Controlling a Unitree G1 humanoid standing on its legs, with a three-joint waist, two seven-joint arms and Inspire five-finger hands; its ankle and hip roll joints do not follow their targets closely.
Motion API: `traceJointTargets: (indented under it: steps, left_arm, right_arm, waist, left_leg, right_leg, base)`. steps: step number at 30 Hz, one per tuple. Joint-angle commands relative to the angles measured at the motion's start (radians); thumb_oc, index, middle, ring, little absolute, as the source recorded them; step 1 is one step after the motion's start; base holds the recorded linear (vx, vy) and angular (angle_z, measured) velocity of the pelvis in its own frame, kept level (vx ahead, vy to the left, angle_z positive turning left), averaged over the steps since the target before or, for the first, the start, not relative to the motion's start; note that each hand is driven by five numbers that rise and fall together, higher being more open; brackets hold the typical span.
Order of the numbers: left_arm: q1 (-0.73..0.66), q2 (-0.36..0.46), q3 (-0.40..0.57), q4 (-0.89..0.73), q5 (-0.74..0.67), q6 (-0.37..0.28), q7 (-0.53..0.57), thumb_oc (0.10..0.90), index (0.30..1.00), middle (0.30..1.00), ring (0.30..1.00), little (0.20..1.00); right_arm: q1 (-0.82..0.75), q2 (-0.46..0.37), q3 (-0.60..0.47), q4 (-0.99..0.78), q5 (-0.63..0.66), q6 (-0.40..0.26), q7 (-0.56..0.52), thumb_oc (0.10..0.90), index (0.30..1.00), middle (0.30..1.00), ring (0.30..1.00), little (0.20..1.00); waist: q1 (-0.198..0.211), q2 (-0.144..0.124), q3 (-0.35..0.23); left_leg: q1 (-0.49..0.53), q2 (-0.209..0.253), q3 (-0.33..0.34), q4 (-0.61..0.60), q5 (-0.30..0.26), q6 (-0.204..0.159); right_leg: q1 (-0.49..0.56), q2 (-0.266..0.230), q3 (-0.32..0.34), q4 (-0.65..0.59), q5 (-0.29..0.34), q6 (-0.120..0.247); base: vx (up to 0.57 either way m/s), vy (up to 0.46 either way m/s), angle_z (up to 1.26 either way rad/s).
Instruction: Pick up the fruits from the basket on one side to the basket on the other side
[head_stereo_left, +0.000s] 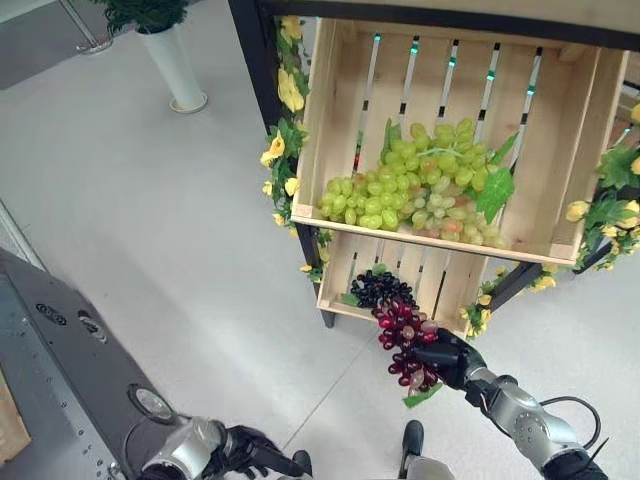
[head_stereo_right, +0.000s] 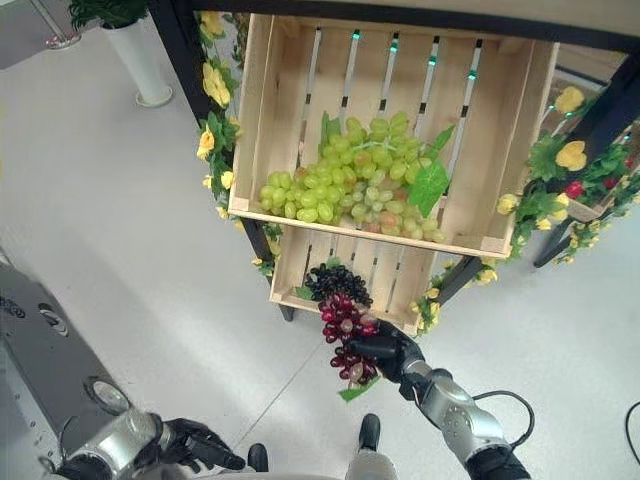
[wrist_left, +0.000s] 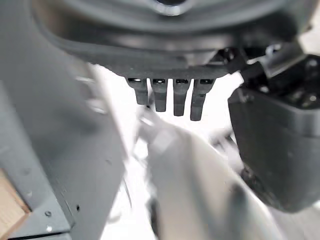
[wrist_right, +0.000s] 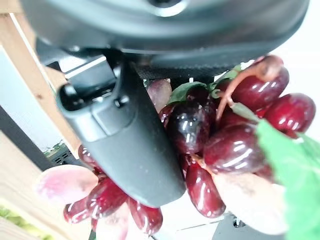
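The right robot hand (head_stereo_left: 447, 358) is closed around a bunch of red grapes (head_stereo_left: 405, 340), holding it just in front of the lower crate (head_stereo_left: 430, 285), at that crate's front edge. In the right wrist view the thumb (wrist_right: 125, 135) lies across the berries and the bunch (wrist_right: 210, 135) fills the palm, with a green leaf (wrist_right: 295, 170) to one side. A bunch of black grapes (head_stereo_left: 380, 288) lies in the lower crate, touching the red bunch or just behind it. The upper crate (head_stereo_left: 340, 110) holds a heap of green grapes (head_stereo_left: 420, 185). The left robot hand (head_stereo_left: 250, 452) hangs low near the floor (head_stereo_left: 150, 230), well apart from the crates, fingers open, holding nothing.

Handling, judged from appearance: the grapes look artificial, glossy and uniform, so the bunch is probably light. The berries are smooth and likely slippery under the fingers. The cluster is loosely jointed: berries hang on thin stems and shift against each other, so the load can sag or swing in transit. Single berries may pull off if gripped alone.

Preferred hold: wrap the fingers round the body of the bunch near the main stem, as the present grasp appears to do, not on an outer berry or the leaf. The lower part of the bunch dangles below the hand; allow clearance over the crate edge.
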Motion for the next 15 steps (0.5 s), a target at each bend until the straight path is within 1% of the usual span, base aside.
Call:
traceJointTargets:
  steps: [1, 2, 3, 5, 6, 7, 10, 11, 13, 15]
  left_arm:
    - [-0.051, -0.001, -0.038, 0.070, -0.008, -0.079, 0.225, 0.800, 0.900, 0.900, 0.900, 0.900]
    - [-0.064, -0.022, -0.031, 0.103, -0.037, -0.102, 0.327, 0.800, 0.900, 0.900, 0.900, 0.900]
    - [-0.066, -0.025, -0.030, 0.106, -0.045, -0.106, 0.343, 0.800, 0.900, 0.900, 0.900, 0.900]
    - [-0.101, -0.055, -0.017, 0.142, -0.053, -0.163, 0.436, 0.800, 0.900, 0.900, 0.900, 0.900]
    - [-0.105, -0.060, -0.019, 0.145, -0.062, -0.174, 0.457, 0.800, 0.900, 0.900, 0.900, 0.900]
    - [-0.117, -0.072, -0.023, 0.147, -0.078, -0.187, 0.505, 0.800, 0.900, 0.900, 0.900, 0.900]
    - [-0.140, -0.082, -0.016, 0.136, -0.104, -0.215, 0.566, 0.800, 0.900, 0.900, 0.900, 0.900]
    - [-0.145, -0.084, -0.016, 0.130, -0.107, -0.222, 0.570, 0.800, 0.900, 0.900, 0.900, 0.900]
    - [-0.169, -0.076, -0.024, 0.096, -0.107, -0.243, 0.592, 0.800, 0.900, 0.900, 0.900, 0.900]
    - [-0.180, -0.070, -0.029, 0.065, -0.117, -0.241, 0.602, 0.800, 0.900, 0.900, 0.900, 0.900]
  right_arm:
    - [-0.148, 0.055, -0.098, -0.131, 0.122, -0.130, 0.025, 0.400, 0.300, 0.300, 0.300, 0.300]
    - [-0.175, 0.069, -0.102, -0.134, 0.134, -0.141, 0.020, 0.400, 0.300, 0.300, 0.300, 0.300]
    - [-0.178, 0.070, -0.102, -0.134, 0.136, -0.142, 0.018, 0.400, 0.300, 0.300, 0.300, 0.300]
    - [-0.245, 0.087, -0.112, -0.136, 0.141, -0.171, -0.008, 0.400, 0.300, 0.300, 0.300, 0.300]
    - [-0.262, 0.087, -0.116, -0.131, 0.144, -0.179, -0.009, 0.400, 0.300, 0.300, 0.300, 0.300]
    - [-0.300, 0.084, -0.126, -0.125, 0.146, -0.201, -0.011, 0.400, 0.300, 0.300, 0.300, 0.300]
    - [-0.380, 0.072, -0.142, -0.124, 0.142, -0.235, -0.040, 0.400, 0.300, 0.300, 0.300, 0.300]
    - [-0.394, 0.070, -0.144, -0.125, 0.141, -0.243, -0.048, 0.400, 0.300, 0.300, 0.300, 0.300]
    - [-0.455, 0.047, -0.165, -0.106, 0.117, -0.274, -0.072, 0.400, 0.300, 0.300, 0.300, 0.300]
    - [-0.492, 0.029, -0.182, -0.084, 0.096, -0.296, -0.085, 0.400, 0.300, 0.300, 0.300, 0.300]
  waist:
    - [0.037, -0.028, 0.070]
    - [0.043, -0.030, 0.089]
    - [0.043, -0.031, 0.092]
    - [0.057, -0.035, 0.134]
    - [0.060, -0.034, 0.145]
    - [0.068, -0.032, 0.173]
    - [0.080, -0.025, 0.216]
    - [0.083, -0.024, 0.225]
    - [0.092, -0.021, 0.253]
    - [0.100, -0.020, 0.267]
  left_leg:
    - [-0.094, -0.078, 0.012, -0.003, 0.028, 0.064]
    - [-0.104, -0.078, 0.009, 0.002, 0.031, 0.063]
    - [-0.106, -0.079, 0.008, 0.003, 0.031, 0.063]
    - [-0.147, -0.079, 0.002, 0.032, 0.031, 0.059]
    - [-0.159, -0.079, -0.001, 0.040, 0.031, 0.058]
    - [-0.190, -0.080, -0.013, 0.065, 0.033, 0.053]
    - [-0.237, -0.086, -0.031, 0.092, 0.037, 0.051]
    - [-0.239, -0.088, -0.030, 0.096, 0.034, 0.051]
    - [-0.278, -0.100, -0.040, 0.139, 0.026, 0.053]
    - [-0.309, -0.109, -0.050, 0.186, 0.014, 0.057]
  right_leg:
    - [0.030, -0.026, 0.008, 0.101, -0.119, 0.027]
    - [0.018, -0.026, 0.008, 0.117, -0.125, 0.025]
    - [0.016, -0.026, 0.008, 0.119, -0.126, 0.024]
    - [-0.014, -0.024, 0.001, 0.141, -0.132, 0.016]
    - [-0.022, -0.023, 0.001, 0.149, -0.133, 0.014]
    - [-0.041, -0.021, 0.001, 0.167, -0.136, 0.008]
    - [-0.073, -0.019, -0.003, 0.194, -0.142, -0.001]
    - [-0.075, -0.018, -0.004, 0.200, -0.147, -0.002]
    - [-0.107, -0.017, -0.010, 0.234, -0.155, -0.007]
    - [-0.133, -0.020, -0.015, 0.272, -0.164, -0.011]
  base:
    - [-0.13, -0.004, 0.19]
    - [-0.08, -0.007, 0.08]
    - [-0.11, -0.008, 0.16]
    - [-0.15, 0.003, 0.17]
    - [-0.18, 0.003, 0.07]
    - [-0.16, -0.003, 0.03]
    - [-0.14, 0.012, 0.24]
    - [-0.16, 0.022, 0.26]
    - [-0.14, 0.012, 0.08]
    - [-0.09, 0.007, 0.07]
